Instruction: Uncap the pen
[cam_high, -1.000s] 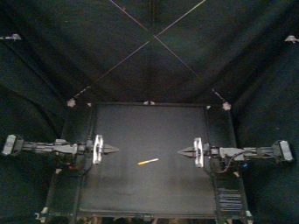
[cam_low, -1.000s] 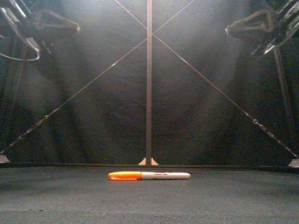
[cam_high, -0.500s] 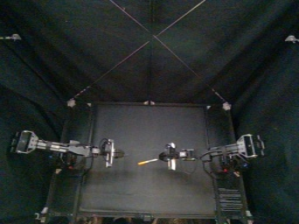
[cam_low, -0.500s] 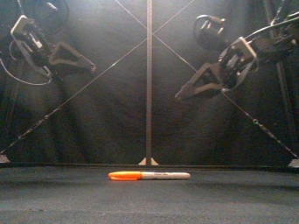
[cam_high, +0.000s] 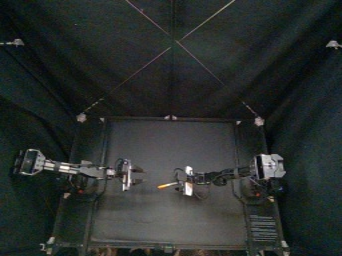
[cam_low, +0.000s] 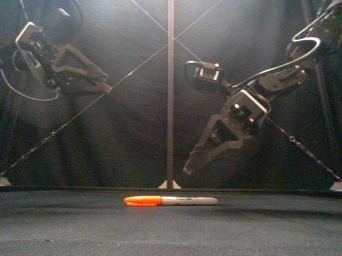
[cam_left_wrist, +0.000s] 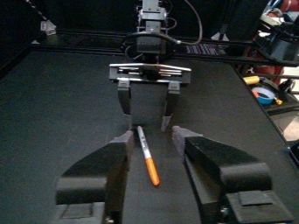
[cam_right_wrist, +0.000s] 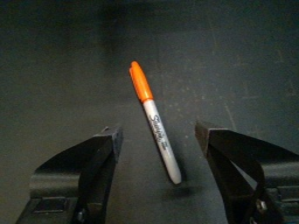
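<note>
From above, my left gripper (cam_high: 131, 174) comes in from the left edge of the flat black table (cam_high: 167, 140), and my right gripper (cam_high: 187, 184) reaches in from the right, just past the middle. A slim grey-and-orange plastic marker pen (cam_high: 168, 185) lies flat on the table between them, a little nearer the front edge than the back. It is close beside my right gripper and slightly slanted.

From the front, the pen lies on its side near the table's middle. Its orange cap (cam_low: 142, 200) is seated on the barrel and points toward my left arm's side, and the grey barrel runs off to the right. My right gripper slopes down over the barrel end with its tips clear above the pen. My left gripper hangs much higher, up at the left, well apart from the pen.

Through my left wrist camera, my two jaws stand wide apart with nothing between them but bare table and the pen lying farther out. Beyond the pen, my right gripper faces me, with its tips on either side of the pen's far end.

Through my right wrist camera, my jaws are spread wide and grip nothing. The pen lies on the table in the gap between them. Neither jaw touches it, and the black print on its barrel shows. Its cap is at the end away from me.
</note>
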